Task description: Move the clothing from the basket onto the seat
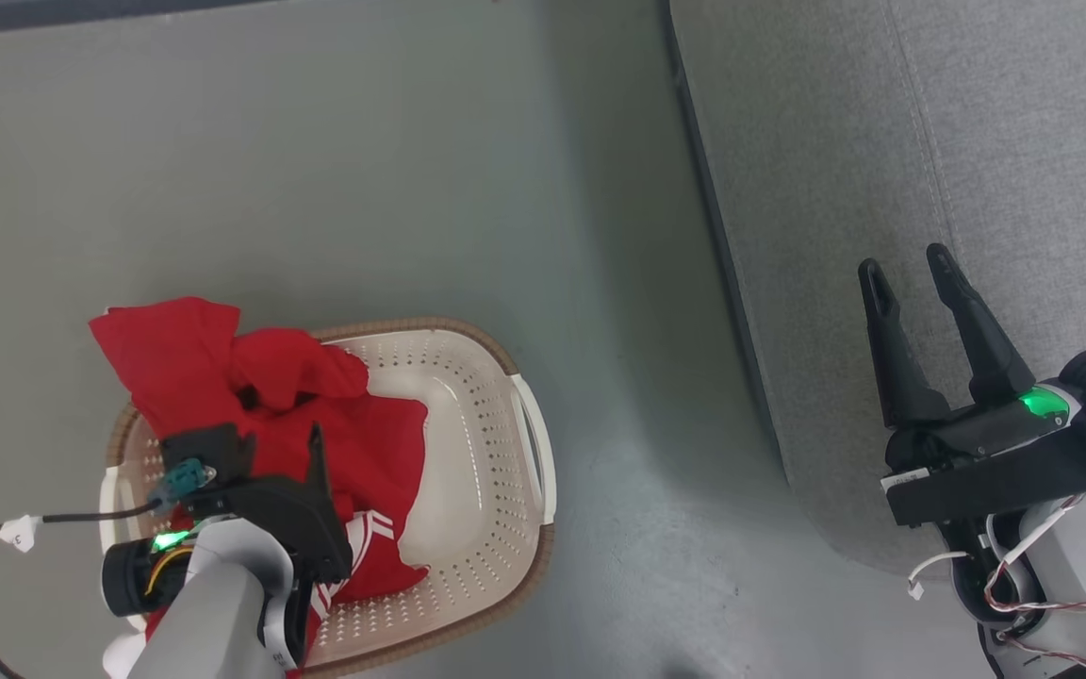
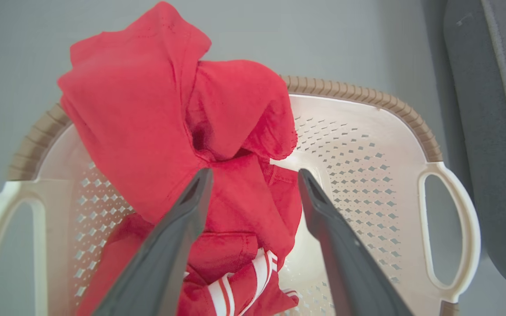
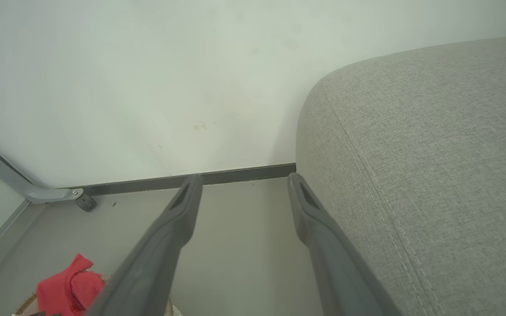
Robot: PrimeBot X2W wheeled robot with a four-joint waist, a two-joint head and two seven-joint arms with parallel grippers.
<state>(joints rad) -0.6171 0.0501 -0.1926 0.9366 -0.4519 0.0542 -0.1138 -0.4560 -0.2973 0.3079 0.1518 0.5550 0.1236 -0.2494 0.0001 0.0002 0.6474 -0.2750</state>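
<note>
Left hand (image 2: 254,175): fingers apart, straddling the top of the red clothing (image 2: 147,123), contact unclear. Clothing is heaped in the basket (image 2: 367,94), one fold draped over its rim. Risks: a shallow pinch slips off. Tangled pieces drag out together and drop on the floor (image 1: 411,189) short of the seat (image 1: 977,141). Right hand (image 1: 906,262): spread, empty, at the seat's edge.

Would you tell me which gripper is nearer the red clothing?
Left. The left gripper is right over the clothing in the basket, fingers open; the right gripper is over the seat.
</note>
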